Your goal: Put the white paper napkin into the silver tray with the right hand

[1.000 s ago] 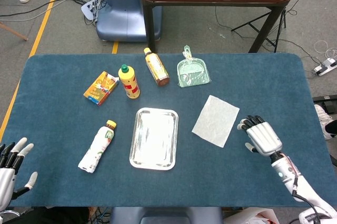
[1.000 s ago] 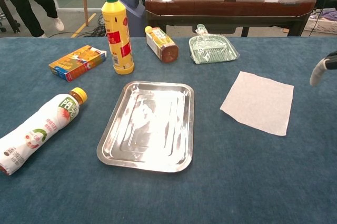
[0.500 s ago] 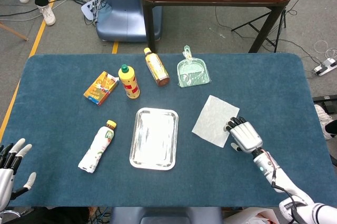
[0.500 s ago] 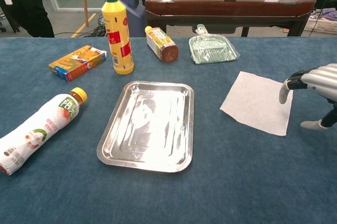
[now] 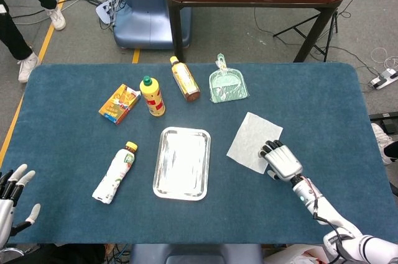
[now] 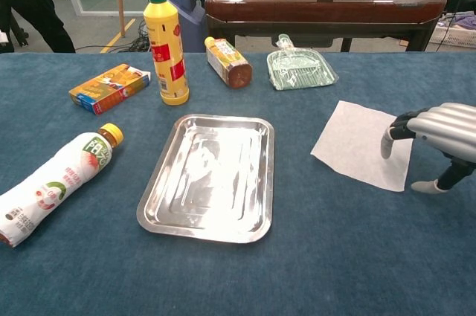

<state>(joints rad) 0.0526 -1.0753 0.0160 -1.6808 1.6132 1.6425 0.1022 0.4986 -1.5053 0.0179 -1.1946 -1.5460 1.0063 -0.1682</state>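
So the right hand (image 5: pixel 283 161) is parked over the near right edge of the white paper napkin (image 5: pixel 252 140), fingers curled downward with the tips over the sheet. It hasn't got hold of anything, and I honestly can't tell from the chest view whether the tips touch the paper or hang just above it. The thumb sits off the napkin on the table (image 5: pixel 323 102), which to me looks like a setup for pinching the edge between thumb and fingers.

The napkin lies flat just ahead and left of the hand. The silver tray (image 5: pixel 159 177) is further left, empty, so the napkin isn't in yet.

The left hand (image 5: pixel 12 197) is way off over the near left edge of the table, fingers spread, holding nothing, probably just kept clear since this is a right-hand job.
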